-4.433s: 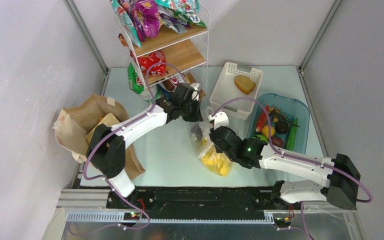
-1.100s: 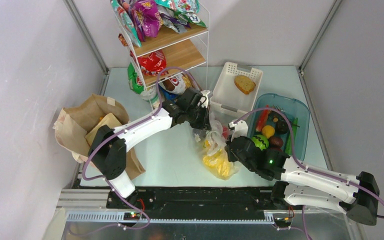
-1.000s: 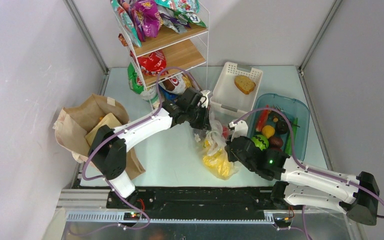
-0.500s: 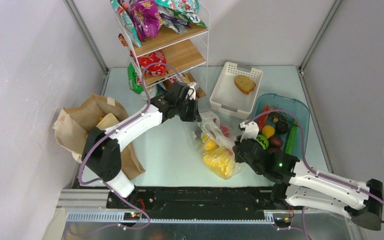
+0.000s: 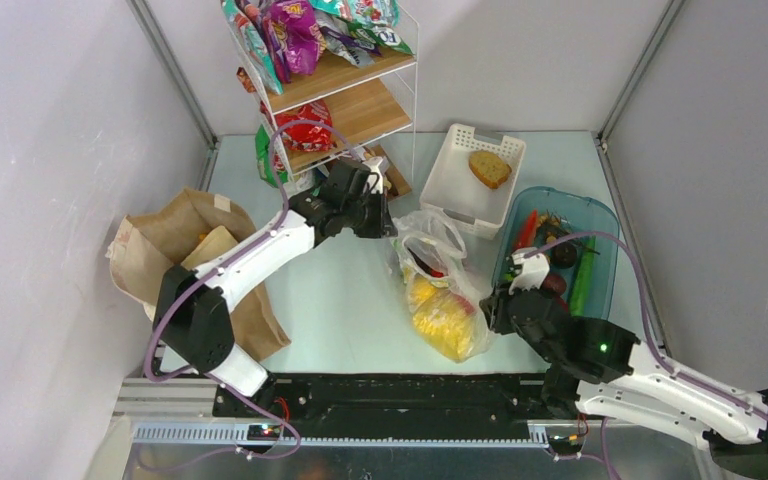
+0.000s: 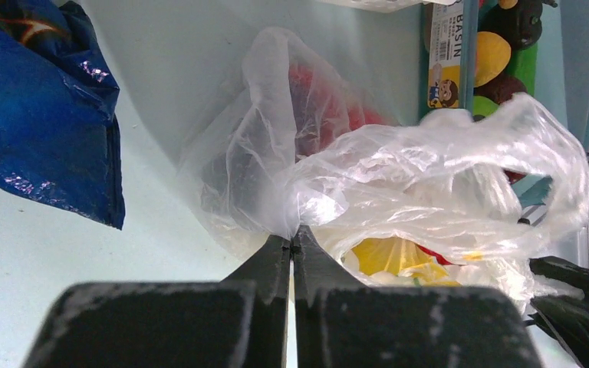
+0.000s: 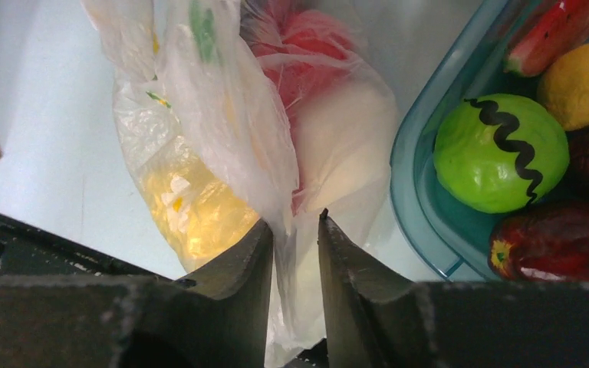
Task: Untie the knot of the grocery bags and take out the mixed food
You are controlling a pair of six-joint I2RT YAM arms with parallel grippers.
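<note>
The left claw is pinched shut on a fold of the plastic bag, lying mid-frame on the desk, seemingly to pull its mouth open, while the right claw stands slightly parted with loose film in its gap.

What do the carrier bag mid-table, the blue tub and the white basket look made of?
Carrier bag: thin clear plastic film, glossy; it crinkles and yellow and red contents show through. Blue tub: likely rigid translucent plastic; produce shows through its wall. White basket: probably moulded matte plastic, with slotted walls.
</note>
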